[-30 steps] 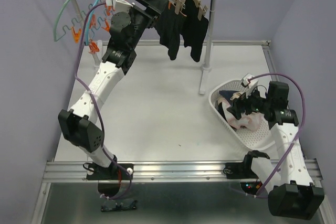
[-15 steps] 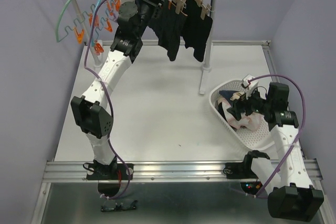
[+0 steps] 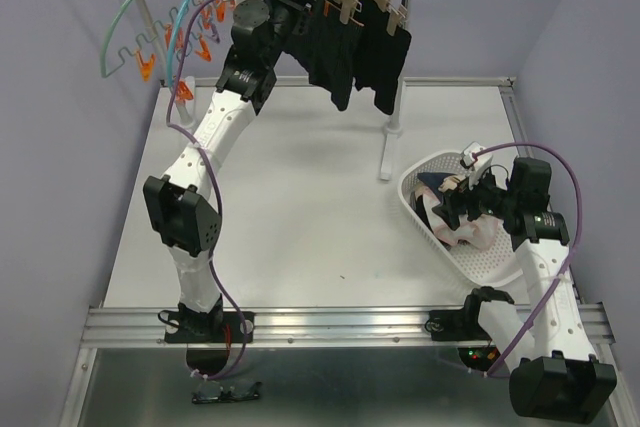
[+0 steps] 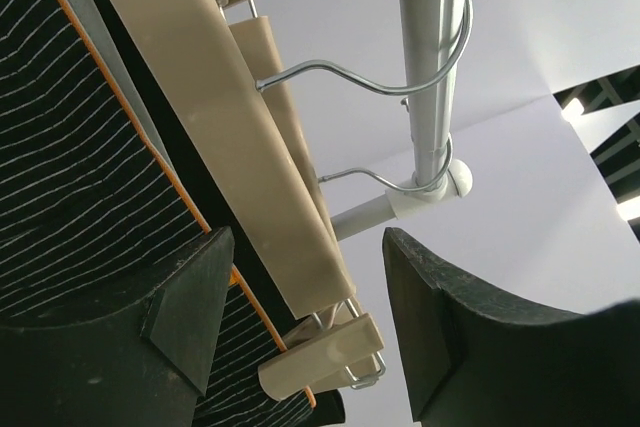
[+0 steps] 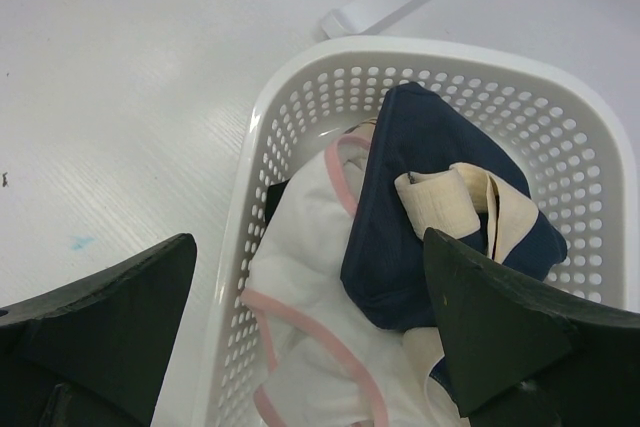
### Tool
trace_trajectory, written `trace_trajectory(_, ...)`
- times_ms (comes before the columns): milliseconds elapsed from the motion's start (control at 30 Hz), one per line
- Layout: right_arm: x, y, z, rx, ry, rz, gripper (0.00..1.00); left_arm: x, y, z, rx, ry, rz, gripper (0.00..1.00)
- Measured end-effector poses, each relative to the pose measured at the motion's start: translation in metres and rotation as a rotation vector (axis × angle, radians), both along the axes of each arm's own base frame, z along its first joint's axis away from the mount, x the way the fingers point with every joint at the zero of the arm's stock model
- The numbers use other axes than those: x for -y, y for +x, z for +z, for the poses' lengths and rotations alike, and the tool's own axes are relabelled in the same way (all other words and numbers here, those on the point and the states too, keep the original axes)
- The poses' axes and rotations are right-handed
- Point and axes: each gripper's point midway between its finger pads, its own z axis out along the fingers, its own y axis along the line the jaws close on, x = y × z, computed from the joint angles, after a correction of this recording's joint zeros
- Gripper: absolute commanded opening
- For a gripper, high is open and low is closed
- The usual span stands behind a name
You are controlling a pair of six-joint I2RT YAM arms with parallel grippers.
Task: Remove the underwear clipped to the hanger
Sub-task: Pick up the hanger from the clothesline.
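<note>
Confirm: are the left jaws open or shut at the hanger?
Open. In the wrist view the left jaws stand wide apart, with the end of the hanger and its clip in the gap between them.

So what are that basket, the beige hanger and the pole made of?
The basket looks like moulded white plastic: smooth, slightly glossy, with even rows of holes. The hanger is matte beige, wood or plastic; I can't tell which. The pole seems polished metal tubing, with bright reflections along it.
</note>
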Motion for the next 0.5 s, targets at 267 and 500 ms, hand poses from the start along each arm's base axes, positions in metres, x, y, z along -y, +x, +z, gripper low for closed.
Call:
trace_trajectory(267, -0.0001, 0.0000, 0.0000, 0.000, 0.000, 0.000, 1.00, -0.0007, 0.0010, -0.0019, -0.015, -0.012, 0.003, 0.72)
trace_trajectory(500, 0.0001, 0.0000, -0.0001, 0.000, -0.001, -0.001, 1.00, 0.0024, 0.0075, 0.0016, -0.025, -0.046, -0.005, 0.71)
